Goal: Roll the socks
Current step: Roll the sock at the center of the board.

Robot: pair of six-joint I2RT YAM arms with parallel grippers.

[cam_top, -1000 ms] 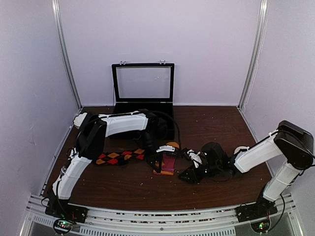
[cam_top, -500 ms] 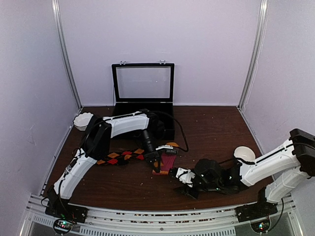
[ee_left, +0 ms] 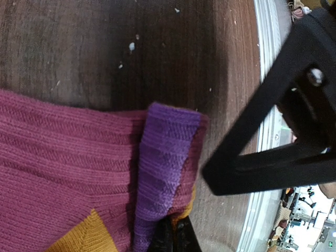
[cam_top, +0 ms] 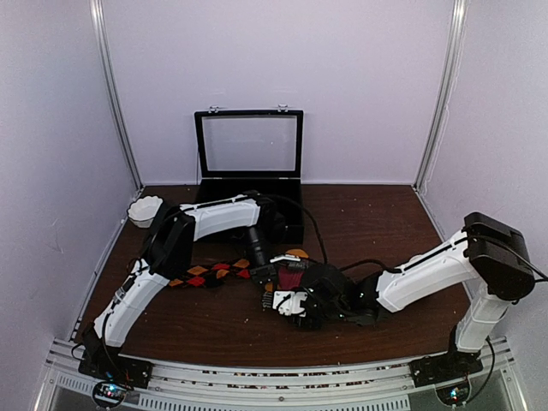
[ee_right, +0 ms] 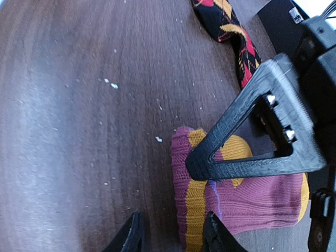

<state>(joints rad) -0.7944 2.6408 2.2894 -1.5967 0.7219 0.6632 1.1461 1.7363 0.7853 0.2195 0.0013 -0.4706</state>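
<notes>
Little of the rolling is judged to be done: no finished roll is to be seen, and the two socks are not laid together. Nearest, in the lower middle of the top view, the right end effector (ee_right: 173,236) is held low over the bench (cam_top: 214,330) with its fingers apart and nothing clamped between them. In the right wrist view, the orange-banded edge of the pink sock (ee_right: 252,202) lies just ahead of those fingers and partly between them, towards the lower right of the frame. Just beyond, the left end effector (ee_left: 173,237) is closed, and its tips are judged to be pinched on the purple part (ee_left: 168,152) of the same sock, which is doubled over into a single fold at the lower middle of the left wrist view. Farther off, left of centre in the top view, the argyle sock (cam_top: 210,274) is stretched flat and unrolled, well apart from the right end effector. The laying together of both socks and the whole roll are left to be done.
</notes>
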